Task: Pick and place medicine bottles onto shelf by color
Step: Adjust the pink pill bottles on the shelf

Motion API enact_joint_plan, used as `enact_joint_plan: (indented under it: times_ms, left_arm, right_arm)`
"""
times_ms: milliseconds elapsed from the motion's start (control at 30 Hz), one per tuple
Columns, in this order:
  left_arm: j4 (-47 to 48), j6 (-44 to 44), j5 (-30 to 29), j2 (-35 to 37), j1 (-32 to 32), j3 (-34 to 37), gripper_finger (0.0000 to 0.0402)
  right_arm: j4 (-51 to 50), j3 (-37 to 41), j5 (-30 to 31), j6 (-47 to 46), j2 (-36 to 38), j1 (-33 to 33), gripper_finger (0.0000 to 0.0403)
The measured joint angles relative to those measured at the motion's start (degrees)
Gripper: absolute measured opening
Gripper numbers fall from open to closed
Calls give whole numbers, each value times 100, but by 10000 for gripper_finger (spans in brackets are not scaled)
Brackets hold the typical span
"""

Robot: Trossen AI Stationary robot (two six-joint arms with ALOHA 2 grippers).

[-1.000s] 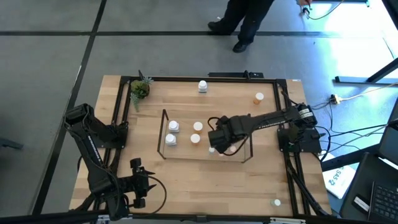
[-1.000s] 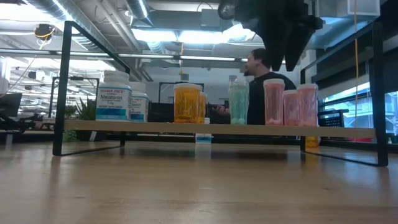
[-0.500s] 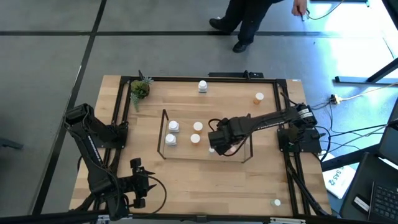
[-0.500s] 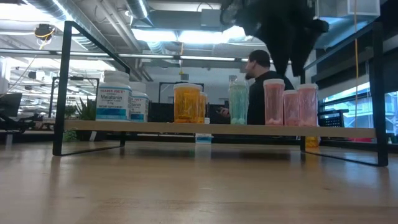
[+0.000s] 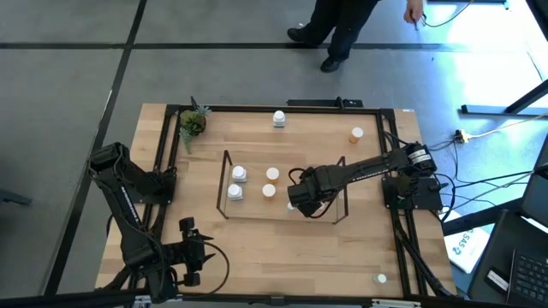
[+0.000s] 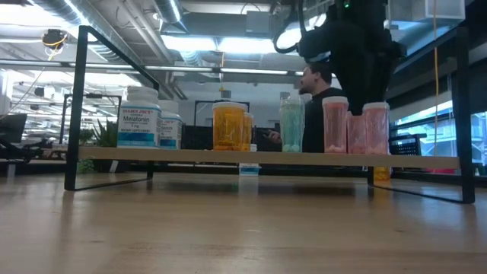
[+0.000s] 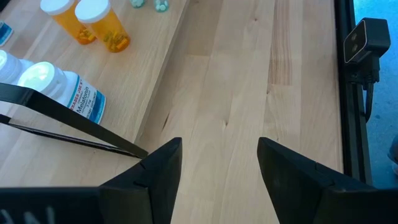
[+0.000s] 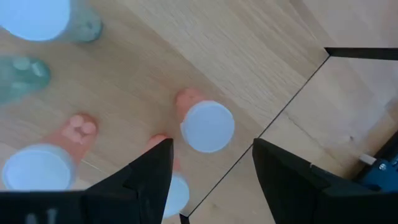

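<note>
The shelf (image 6: 266, 157) stands mid-table, and everything else is placed from it. On it, in the low view from left to right, stand the Melatonin bottle (image 6: 139, 122), a smaller bottle (image 6: 170, 129) beside it, two bottles (image 6: 230, 125) near the middle, two bottles (image 6: 291, 124) right of those, then three bottles (image 6: 354, 125) close together. The right gripper (image 5: 301, 195) hangs above those three. Behind the shelf stand the potted plant (image 5: 193, 123) and two lone bottles (image 5: 279, 118).

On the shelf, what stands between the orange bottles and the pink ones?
In the low view, two teal bottles stand on the shelf between the orange bottles and the pink bottles, apart from both groups.
</note>
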State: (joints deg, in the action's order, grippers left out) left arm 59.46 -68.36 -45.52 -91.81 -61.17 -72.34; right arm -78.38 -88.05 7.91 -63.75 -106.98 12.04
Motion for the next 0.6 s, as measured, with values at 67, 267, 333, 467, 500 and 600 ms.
enact_joint_plan:
  times_ms: [67, 267, 333, 467, 500, 600]
  left_arm:
    - [0, 0, 0, 0, 0, 0, 203]
    - [0, 0, 0, -2, 1, 0, 203]
    - [0, 0, 0, -2, 0, 0, 203]
    - [0, 0, 0, -2, 0, 0, 203]
    - [2, 0, 0, -2, 0, 0, 203]
    - [2, 0, 0, -2, 0, 0, 203]
  right_arm:
    - [26, 0, 2, 48, 0, -6, 223]
    - [223, 83, 234, 436, 0, -86, 223]
    - [257, 157, 224, 456, 0, -134, 223]
    - [510, 327, 222, 706, 0, -182, 223]
    - [530, 344, 235, 726, 3, -180, 222]
    - [593, 400, 263, 750, 11, -180, 216]
